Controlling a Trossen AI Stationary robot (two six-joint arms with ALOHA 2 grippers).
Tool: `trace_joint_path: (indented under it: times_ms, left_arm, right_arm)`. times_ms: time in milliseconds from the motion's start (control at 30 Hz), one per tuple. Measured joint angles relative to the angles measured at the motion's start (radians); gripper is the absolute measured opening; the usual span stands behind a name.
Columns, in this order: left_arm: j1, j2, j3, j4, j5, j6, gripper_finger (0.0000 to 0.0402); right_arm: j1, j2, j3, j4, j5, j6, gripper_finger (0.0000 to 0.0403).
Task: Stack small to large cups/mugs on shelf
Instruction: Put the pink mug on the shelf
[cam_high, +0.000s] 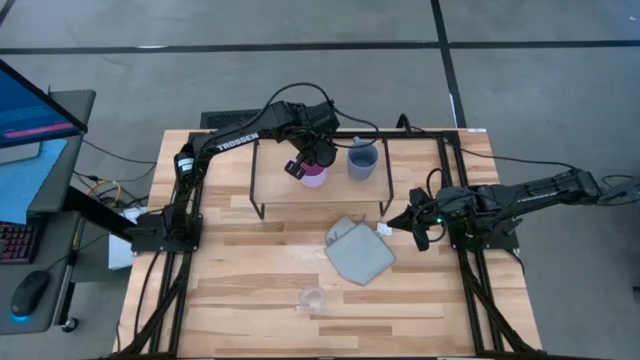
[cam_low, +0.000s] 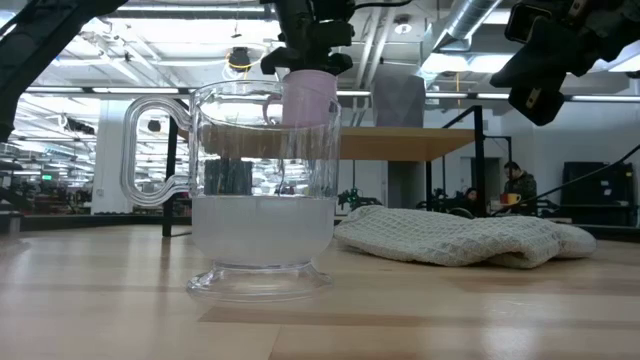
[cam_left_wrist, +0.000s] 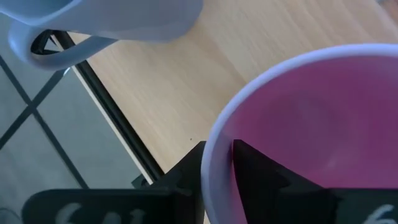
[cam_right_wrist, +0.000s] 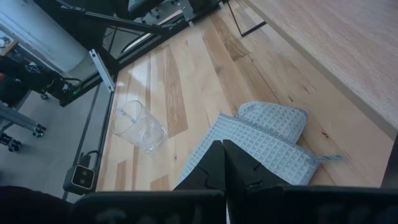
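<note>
The pink-lilac mug (cam_high: 315, 177) is upright over the shelf's (cam_high: 275, 190) light board, and my left gripper (cam_high: 303, 163) is shut on it from above. Whether its base rests on the board does not show. The blue-grey mug (cam_high: 362, 161) stands on the board just to its right, also seen in the left wrist view (cam_left_wrist: 124, 18). The tiny clear glass cup (cam_high: 312, 297) stands on the table near the front edge. My right gripper (cam_high: 417, 229) hovers shut at the table's right, beside the grey-green cloth (cam_high: 358, 252). My left gripper (cam_left_wrist: 217, 144) holds the pink-lilac mug by its rim (cam_left_wrist: 211, 165). One finger (cam_left_wrist: 261, 177) is inside the mug and the other (cam_left_wrist: 186, 180) is outside, with the wall pinched between them. The fingers come from above, pointing down, and the mug stays upright.
The cloth (cam_right_wrist: 261, 143) lies crumpled on the table between the shelf and the glass cup (cam_right_wrist: 140, 127). The shelf's thin black legs (cam_high: 257, 205) stand on the slatted tabletop. Cables and arm bases run along both table sides. A monitor and a mouse sit beyond the left edge.
</note>
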Motion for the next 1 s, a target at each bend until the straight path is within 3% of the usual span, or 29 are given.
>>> trace_joint_path:
  times_ms: [400,833,1000]
  left_arm:
    - [-0.007,0.000,0.000,0.000,-0.045,-0.057,0.0066]
    - [-0.017,-0.001,0.002,-0.005,-0.043,-0.020,0.0067]
    - [-0.018,-0.005,0.033,-0.039,-0.041,0.003,0.0085]
  right_arm:
    - [0.000,0.000,0.000,0.000,0.000,0.001,0.0010]
    - [0.000,0.000,0.000,0.000,0.000,0.002,0.0010]
    - [0.000,0.000,0.000,0.000,0.000,0.002,0.0010]
